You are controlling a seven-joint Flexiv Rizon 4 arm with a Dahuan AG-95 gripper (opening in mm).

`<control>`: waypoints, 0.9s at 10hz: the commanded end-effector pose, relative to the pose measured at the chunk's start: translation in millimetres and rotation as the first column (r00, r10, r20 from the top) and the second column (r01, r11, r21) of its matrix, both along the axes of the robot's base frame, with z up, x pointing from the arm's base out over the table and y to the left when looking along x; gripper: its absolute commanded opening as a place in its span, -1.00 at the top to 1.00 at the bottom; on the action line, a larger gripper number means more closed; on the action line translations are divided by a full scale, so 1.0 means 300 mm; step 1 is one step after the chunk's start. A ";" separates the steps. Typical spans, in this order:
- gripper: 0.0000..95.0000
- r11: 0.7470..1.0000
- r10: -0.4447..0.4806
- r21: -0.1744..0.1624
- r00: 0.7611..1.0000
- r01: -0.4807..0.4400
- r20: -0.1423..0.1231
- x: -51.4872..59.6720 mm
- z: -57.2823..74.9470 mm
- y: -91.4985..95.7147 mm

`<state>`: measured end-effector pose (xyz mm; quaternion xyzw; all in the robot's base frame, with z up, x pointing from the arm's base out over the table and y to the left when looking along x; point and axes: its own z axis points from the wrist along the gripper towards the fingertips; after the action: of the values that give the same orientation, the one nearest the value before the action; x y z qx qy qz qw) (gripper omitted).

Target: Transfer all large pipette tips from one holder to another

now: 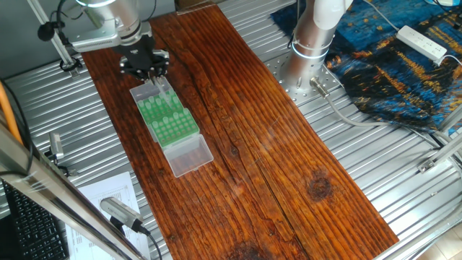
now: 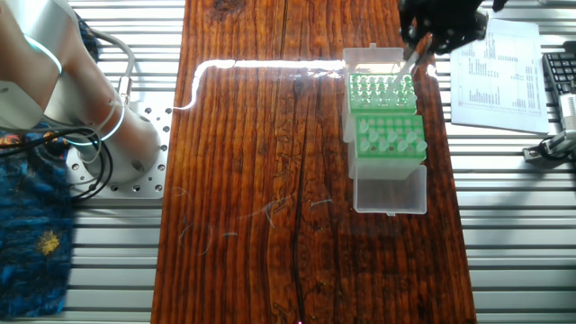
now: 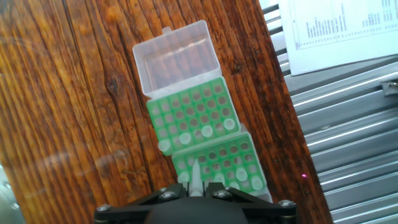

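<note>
Hovering over the near green rack [image 3: 219, 163], the gripper [image 3: 194, 186] pinches one of the large pipette tips [image 3: 194, 176] between its fingers, point down above the rack's holes. Beside that tip to the right, a few white tip tops sit in the same rack. Ahead of the pincer lies the far green rack [image 3: 193, 116], with several tips along its nearer rows, and beyond it the clear open lid [image 3: 178, 57] on the wooden table [image 3: 74, 93]

Arm reaching down, wrist vertical; gripper [image 1: 154, 81] fingers [image 2: 412, 56] closed together, pointing down.
</note>
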<state>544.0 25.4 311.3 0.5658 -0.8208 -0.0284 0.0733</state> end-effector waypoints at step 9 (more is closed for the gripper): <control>1.00 0.998 -0.063 0.001 0.998 0.063 -0.006 -0.021 -0.035 0.118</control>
<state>537.7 61.4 299.6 0.5403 -0.8376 -0.0276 0.0755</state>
